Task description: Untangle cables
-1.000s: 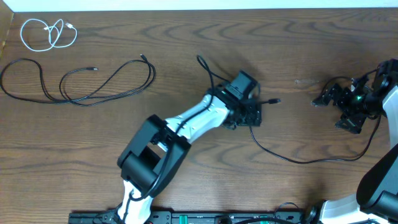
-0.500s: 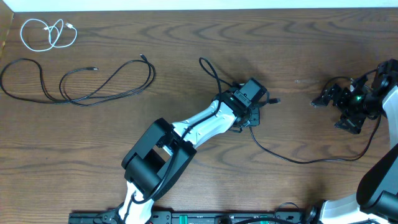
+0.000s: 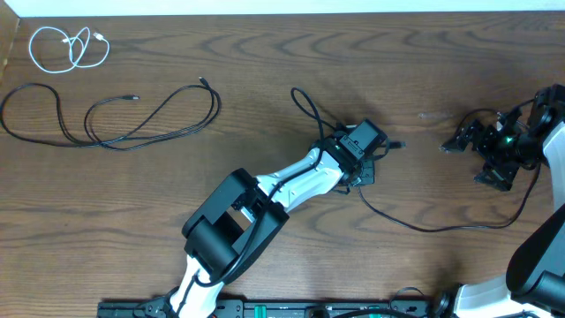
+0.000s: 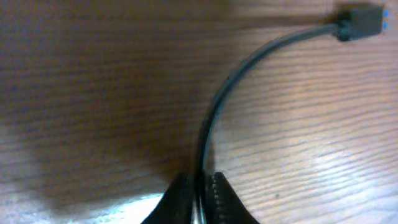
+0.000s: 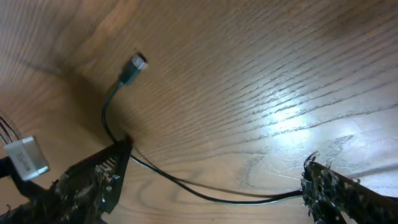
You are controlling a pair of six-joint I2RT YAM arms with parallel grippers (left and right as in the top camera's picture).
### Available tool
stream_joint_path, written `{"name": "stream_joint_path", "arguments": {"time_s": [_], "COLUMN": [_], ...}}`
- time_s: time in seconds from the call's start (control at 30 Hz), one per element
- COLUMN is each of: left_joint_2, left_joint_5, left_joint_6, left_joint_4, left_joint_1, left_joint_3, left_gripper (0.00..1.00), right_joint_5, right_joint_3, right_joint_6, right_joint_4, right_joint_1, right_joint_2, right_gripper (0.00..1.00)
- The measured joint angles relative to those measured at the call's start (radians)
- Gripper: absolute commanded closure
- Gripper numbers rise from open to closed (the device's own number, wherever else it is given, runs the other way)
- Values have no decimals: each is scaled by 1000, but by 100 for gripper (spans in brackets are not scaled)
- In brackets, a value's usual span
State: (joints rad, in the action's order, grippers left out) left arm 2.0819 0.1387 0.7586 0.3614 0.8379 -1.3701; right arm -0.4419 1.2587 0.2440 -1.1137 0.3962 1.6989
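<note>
My left claw is pinching the black cable just behind its plug, middle of the bench. It's prob light n floppy, so I'm gripping near the end. My right claw is hanging spread wide by the right edge w/ the other cables lying toward the far-left corner.

Wooden table, overhead view: coiled white cable at upper left; looped black cable below it; long black cable from centre toward right.

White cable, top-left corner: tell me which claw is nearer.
Left. The left claw, shut on a black cable mid-table, is well right of the white cable; the open right claw sits farther right still.
</note>
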Motion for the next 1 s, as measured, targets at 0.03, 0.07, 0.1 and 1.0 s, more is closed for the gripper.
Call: {"name": "stream_joint_path", "arguments": {"time_s": [0.03,0.07,0.1,1.0], "left_joint_2": [1,1,1,-673], "left_joint_5": [0,0,2,47], "left_joint_6": [0,1,1,-188], "left_joint_4": [0,3,10,160], "left_joint_1": [0,0,-2,-393], "left_joint_3": [0,0,-2,-22], "left_gripper": [93,92,93,93], "right_joint_5": [0,0,0,-328], "right_joint_3": [0,0,0,2], "right_joint_6": [0,0,0,-302], "right_joint_4": [0,0,0,203], "right_joint_1": [0,0,0,-355], "right_joint_2": [0,0,0,0], "right_gripper": [1,1,1,1]}}
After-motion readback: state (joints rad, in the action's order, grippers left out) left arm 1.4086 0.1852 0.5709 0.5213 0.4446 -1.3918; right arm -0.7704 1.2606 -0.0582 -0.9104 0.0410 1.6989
